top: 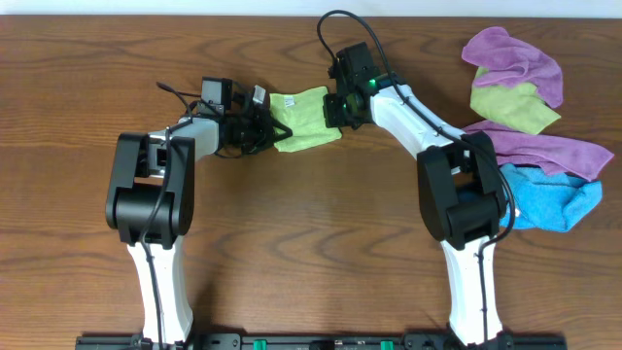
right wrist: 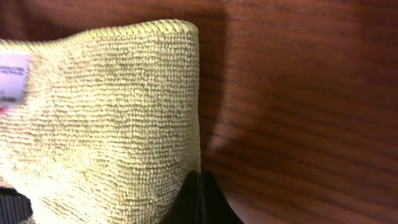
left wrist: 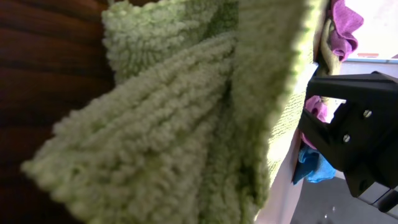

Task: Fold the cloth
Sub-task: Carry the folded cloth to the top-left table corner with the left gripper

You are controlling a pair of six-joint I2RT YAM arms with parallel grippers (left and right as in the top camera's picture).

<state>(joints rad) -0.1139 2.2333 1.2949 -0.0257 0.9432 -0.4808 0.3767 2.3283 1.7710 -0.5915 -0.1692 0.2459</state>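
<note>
The lime-green cloth [top: 303, 119] lies folded small at the back middle of the wooden table, with its white tag [top: 292, 100] on top. My left gripper [top: 264, 124] is at the cloth's left edge. In the left wrist view the bunched cloth [left wrist: 186, 124] fills the frame and hides the fingers, so it looks gripped. My right gripper [top: 336, 109] is at the cloth's right edge. In the right wrist view its fingers [right wrist: 200, 199] are pinched together on the edge of the cloth [right wrist: 106, 124], and the tag [right wrist: 12, 78] shows at the far left.
A pile of other cloths sits at the right: a purple one [top: 515, 56], an olive-green one [top: 513, 107], another purple one [top: 544, 148] and a blue one [top: 549, 199]. The right gripper's black body [left wrist: 351, 143] shows in the left wrist view.
</note>
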